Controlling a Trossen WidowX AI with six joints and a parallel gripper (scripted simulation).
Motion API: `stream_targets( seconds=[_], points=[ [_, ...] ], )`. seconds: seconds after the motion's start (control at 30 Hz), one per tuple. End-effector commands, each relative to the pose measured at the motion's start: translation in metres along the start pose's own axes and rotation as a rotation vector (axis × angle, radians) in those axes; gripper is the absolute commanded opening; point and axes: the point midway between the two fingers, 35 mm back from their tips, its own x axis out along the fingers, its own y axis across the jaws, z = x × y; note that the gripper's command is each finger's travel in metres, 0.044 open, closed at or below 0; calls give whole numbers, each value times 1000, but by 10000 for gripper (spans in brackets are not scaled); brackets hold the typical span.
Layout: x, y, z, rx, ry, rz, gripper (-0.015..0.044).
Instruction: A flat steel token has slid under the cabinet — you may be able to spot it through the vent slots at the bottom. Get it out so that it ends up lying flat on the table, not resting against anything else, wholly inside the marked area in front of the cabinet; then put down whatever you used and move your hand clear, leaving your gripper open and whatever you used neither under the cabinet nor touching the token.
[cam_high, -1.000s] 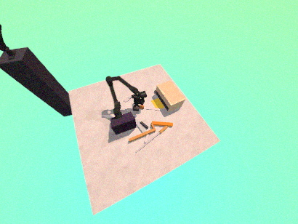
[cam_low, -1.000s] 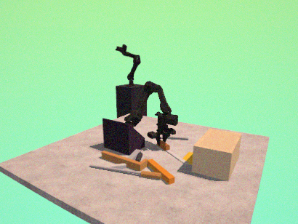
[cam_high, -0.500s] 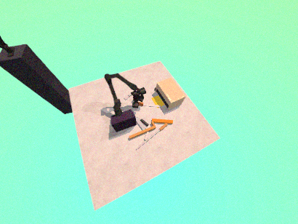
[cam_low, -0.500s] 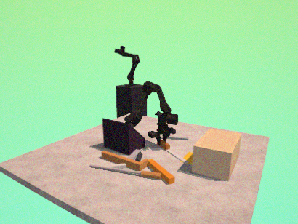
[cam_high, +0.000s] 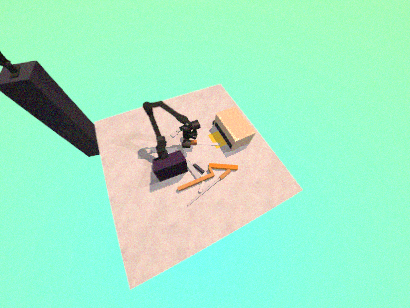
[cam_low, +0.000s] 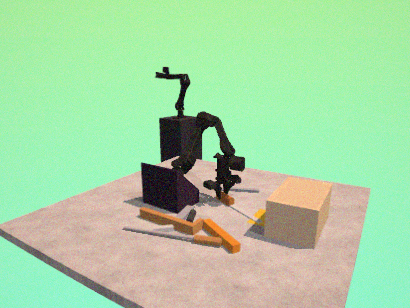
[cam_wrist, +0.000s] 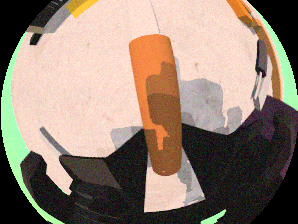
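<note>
My gripper (cam_high: 190, 142) (cam_low: 223, 195) (cam_wrist: 161, 129) is shut on the orange handle (cam_high: 194, 142) (cam_low: 228, 199) (cam_wrist: 150, 60) of a thin rod tool, low over the table. The thin grey rod (cam_low: 245, 212) points from the handle toward the cabinet front; its far end is too small to make out. The tan cabinet (cam_high: 237, 125) (cam_low: 292, 215) has dark vent slots low on its front. The yellow marked area (cam_high: 215, 137) (cam_low: 260, 215) (cam_wrist: 82, 7) lies in front of it. I cannot make out the steel token in any view.
Orange bars (cam_high: 195, 182) (cam_low: 167, 220) lie in an angled shape beside a second orange-handled tool (cam_high: 225, 173) (cam_low: 207, 241). A black-handled tool (cam_high: 198, 168) (cam_low: 191, 216) (cam_wrist: 261, 57) lies near the dark purple block (cam_high: 170, 166) (cam_low: 160, 187). A grey rod (cam_low: 245, 190) (cam_wrist: 52, 141) lies on the gripper's other side.
</note>
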Motion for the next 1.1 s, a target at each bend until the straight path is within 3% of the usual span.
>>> stream_targets(
  seconds=[0.0,1.07],
  points=[
    [-1,1,0,-42,-4,4,0],
    [-1,3,-2,-306,-5,3,0]
  ],
)
